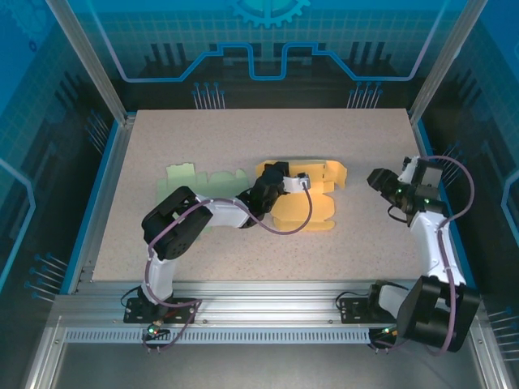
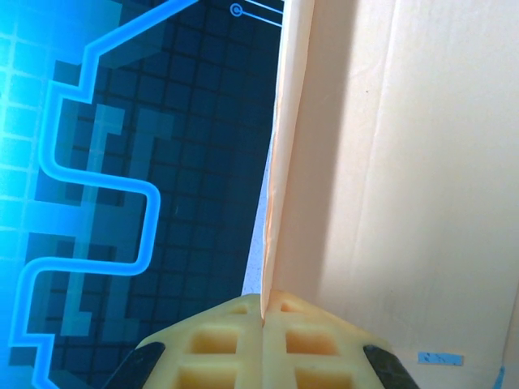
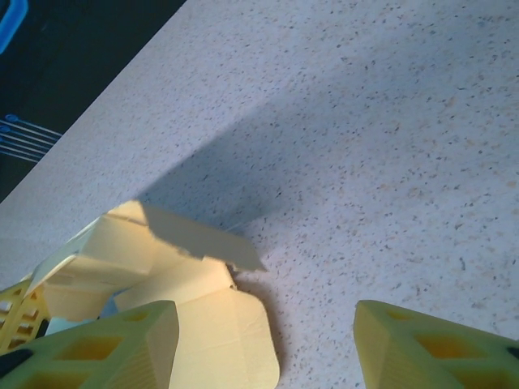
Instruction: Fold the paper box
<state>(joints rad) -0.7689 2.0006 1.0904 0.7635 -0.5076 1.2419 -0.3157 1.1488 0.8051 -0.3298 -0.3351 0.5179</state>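
Yellow paper box (image 1: 312, 212) wall's clamped in my left gripper (image 2: 263, 312); I'd ease the wide, empty right gripper (image 1: 379, 180) onto its right side.

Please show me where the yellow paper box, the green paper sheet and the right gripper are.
yellow paper box (image 1: 320, 212), top view, on its flat near panel.
green paper sheet (image 1: 190, 178), top view, on its middle.
right gripper (image 3: 266, 320), right wrist view, midway between its open fingertips.

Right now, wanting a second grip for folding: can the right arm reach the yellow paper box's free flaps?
Probably yes: the right tool stands open, apart from the yellow paper box, with bare table between them and nothing in the way.
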